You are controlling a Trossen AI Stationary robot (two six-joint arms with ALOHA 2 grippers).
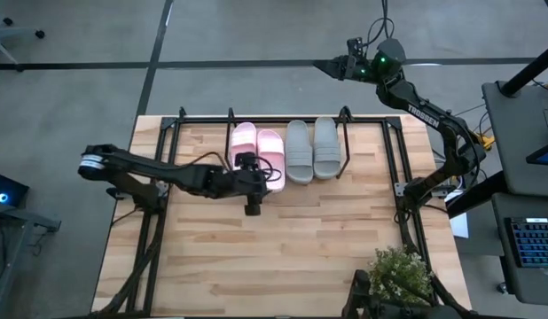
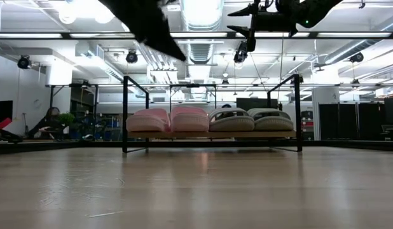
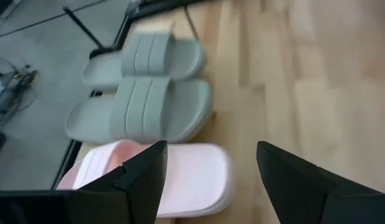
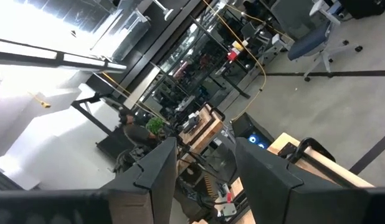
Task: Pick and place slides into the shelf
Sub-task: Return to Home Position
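Pink slides (image 1: 256, 149) left and grey slides (image 1: 311, 149) right sit side by side on the shelf (image 2: 299, 114) at the tabletop's (image 1: 301, 257) far edge. Matte soft foam, rounded soles, wide straps, the grey ones ribbed. Shelf is a light wood board in a thin black metal frame. Left gripper (image 3: 211, 149) hovers at the pink pair's near ends, jaws part open, empty. Risk: pulling away low, a finger could clip the light foam and drag a slide off. Right gripper (image 4: 205, 140) is raised past the far edge, jaws apart, empty.
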